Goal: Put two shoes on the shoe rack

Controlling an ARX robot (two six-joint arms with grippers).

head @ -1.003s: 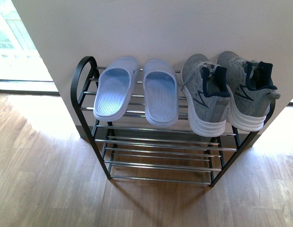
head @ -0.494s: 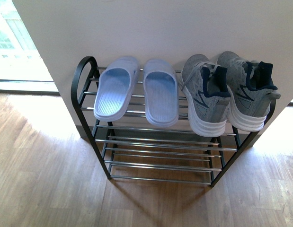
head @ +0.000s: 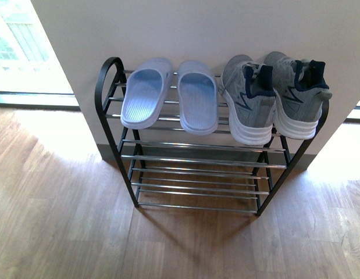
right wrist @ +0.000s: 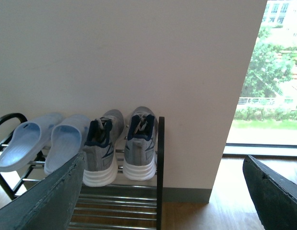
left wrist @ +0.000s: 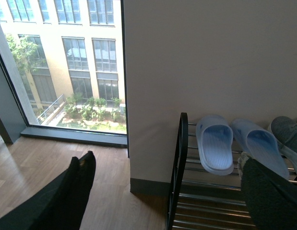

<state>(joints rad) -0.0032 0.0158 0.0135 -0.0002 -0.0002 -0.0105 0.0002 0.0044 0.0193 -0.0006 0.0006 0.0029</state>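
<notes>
Two pairs sit on the shoe rack's point(head: 108, 93) top shelf, pale blue slides point(head: 171, 100) at 9 o'clock of grey sneakers point(head: 273, 99); both look light, slides flexible, sneakers graspable by dark collars; left gripper point(left wrist: 162, 191) and right gripper point(right wrist: 162, 191) spread, empty.

The shoe rack point(head: 118, 152) stands on a wooden floor point(head: 57, 232), its back against a pale wall point(head: 214, 29). It has a black tube frame with rounded top corners and several tiers of thin silver rods. On the top tier lie the pale blue slides point(head: 171, 100), side by side at the left, soles down, toes toward the wall. Just beside them at the right sit the grey sneakers point(head: 273, 102), touching each other, heels facing outward, their white soles overhanging the front rod. The lower tiers show only bare rods.
</notes>
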